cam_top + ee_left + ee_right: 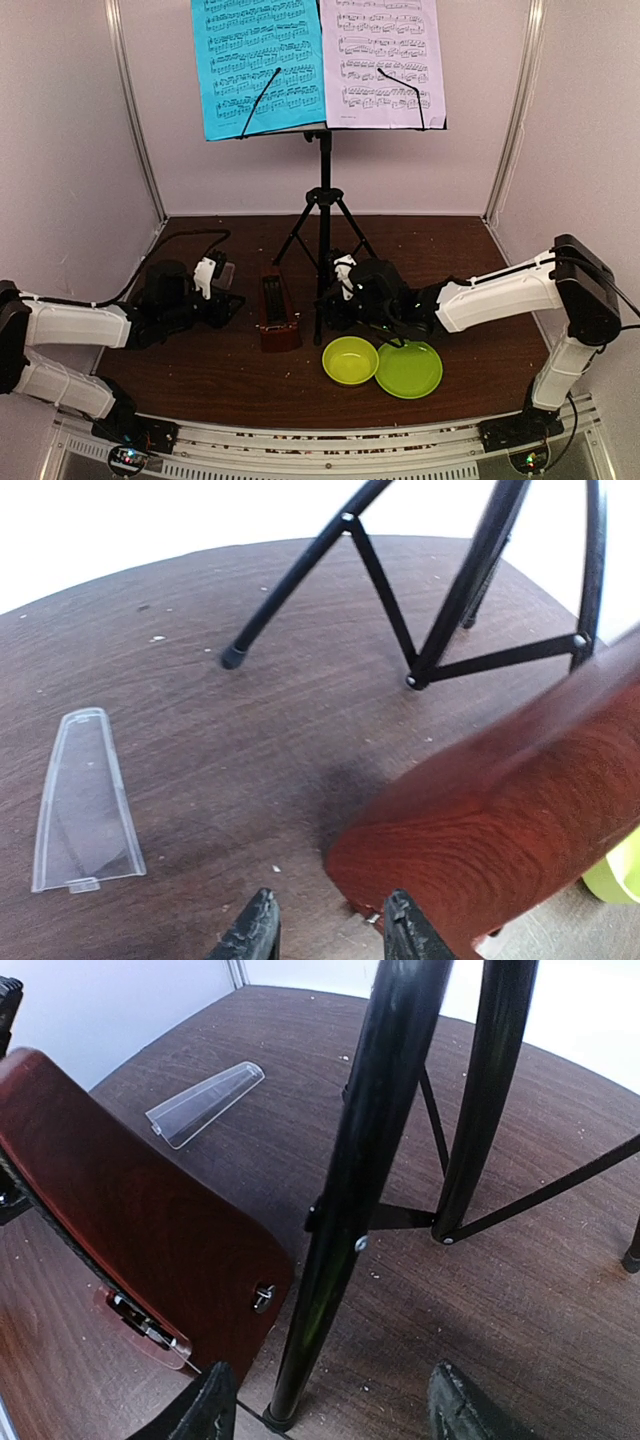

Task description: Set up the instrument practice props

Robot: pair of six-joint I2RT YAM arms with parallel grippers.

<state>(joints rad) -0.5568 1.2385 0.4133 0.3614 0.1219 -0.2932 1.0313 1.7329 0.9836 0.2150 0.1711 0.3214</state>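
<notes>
Small brown wooden metronome (278,318) sat just left of black tripod music stand (323,190); clear plastic cover (85,800) farther left, detached. Left gripper (328,930) spread, empty, beside metronome. Right gripper (332,1405) spread astride stand leg, unclamped. Likely step: metronome setup; next move calls for refitting cover.

The whole counter (200,370) was taken in from high behind, looking forward and down, by the top camera. Both wrist cameras were set low and close (the left blurred nearby); the music stand (350,1190) legs and metronome (130,1210) were shared by all three.
</notes>
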